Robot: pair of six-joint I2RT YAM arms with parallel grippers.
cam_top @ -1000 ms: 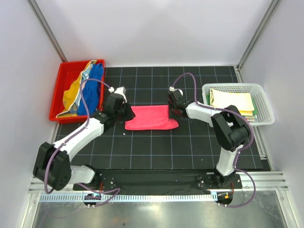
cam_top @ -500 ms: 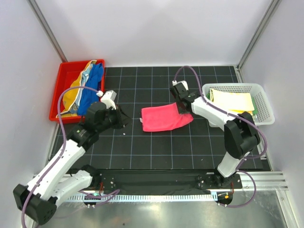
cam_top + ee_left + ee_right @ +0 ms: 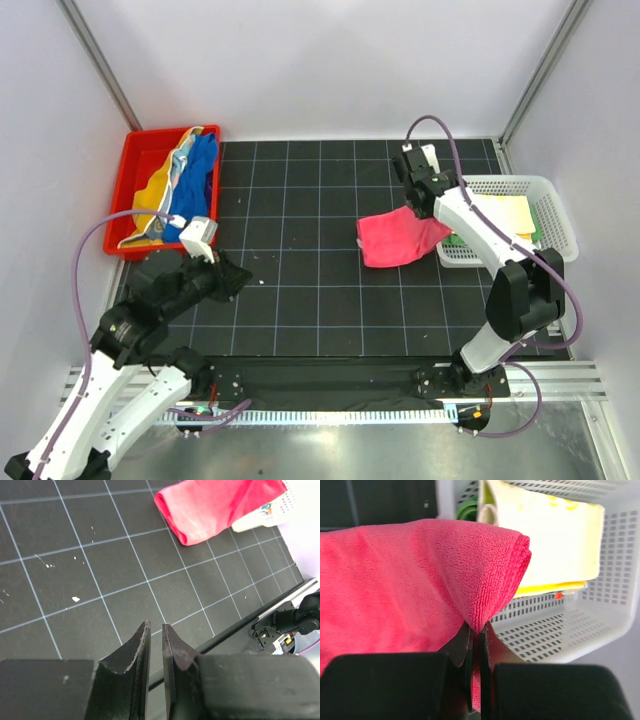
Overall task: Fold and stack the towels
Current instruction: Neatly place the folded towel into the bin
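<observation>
Though unclear overhead — right pincer (image 3: 476, 628) pinches pink-red towel (image 3: 410, 570) fold.

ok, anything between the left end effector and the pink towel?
Nothing: only bare black grid mat between the left end effector and the pink towel, clearest in the left wrist view.

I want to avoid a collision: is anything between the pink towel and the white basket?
Nothing visible. The right claw holds the pink towel at the white basket; only its wall is left to clear.
</observation>
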